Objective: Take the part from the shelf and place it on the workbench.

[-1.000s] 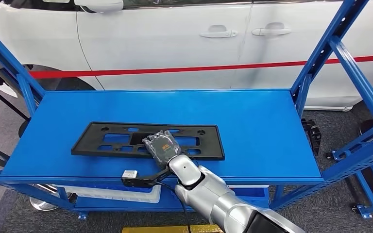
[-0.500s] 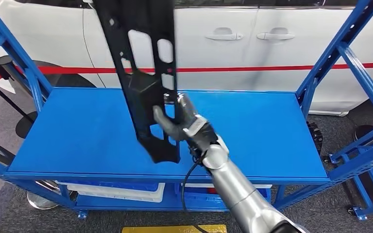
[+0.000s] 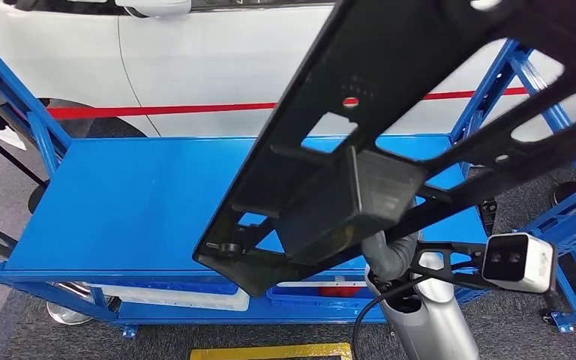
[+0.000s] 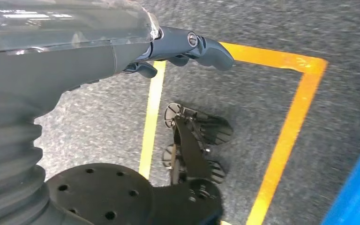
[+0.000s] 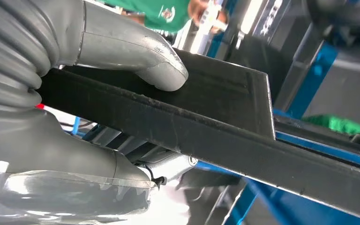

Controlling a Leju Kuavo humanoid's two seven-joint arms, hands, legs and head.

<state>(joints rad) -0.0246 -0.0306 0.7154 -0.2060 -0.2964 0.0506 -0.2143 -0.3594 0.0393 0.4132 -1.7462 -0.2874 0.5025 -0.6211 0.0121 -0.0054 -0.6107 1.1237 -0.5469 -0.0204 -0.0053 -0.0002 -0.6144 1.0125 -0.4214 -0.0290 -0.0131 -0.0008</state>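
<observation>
The part (image 3: pixel 390 127), a long flat black plastic frame with cut-outs and a boxy block at its middle, hangs in the air close to my head camera. It slants from low centre to the upper right, clear of the blue shelf top (image 3: pixel 112 202). My right hand (image 3: pixel 390 253) grips it from beneath, mostly hidden by the block. In the right wrist view its thumb (image 5: pixel 161 65) presses on the part's flat face (image 5: pixel 225 122). My left hand (image 4: pixel 187 44) hangs over the floor, fingers loosely extended, holding nothing.
Blue uprights (image 3: pixel 15 97) frame the shelf on both sides, and a lower tier holds a white bin (image 3: pixel 172 296). A white car (image 3: pixel 195 52) stands behind a red barrier belt. Yellow floor tape (image 4: pixel 286 136) marks grey carpet.
The part lay flat on the shelf a second ago. My right hand lifted it, stood it on end, and has now swung it up close to the camera, tilted to the right.
</observation>
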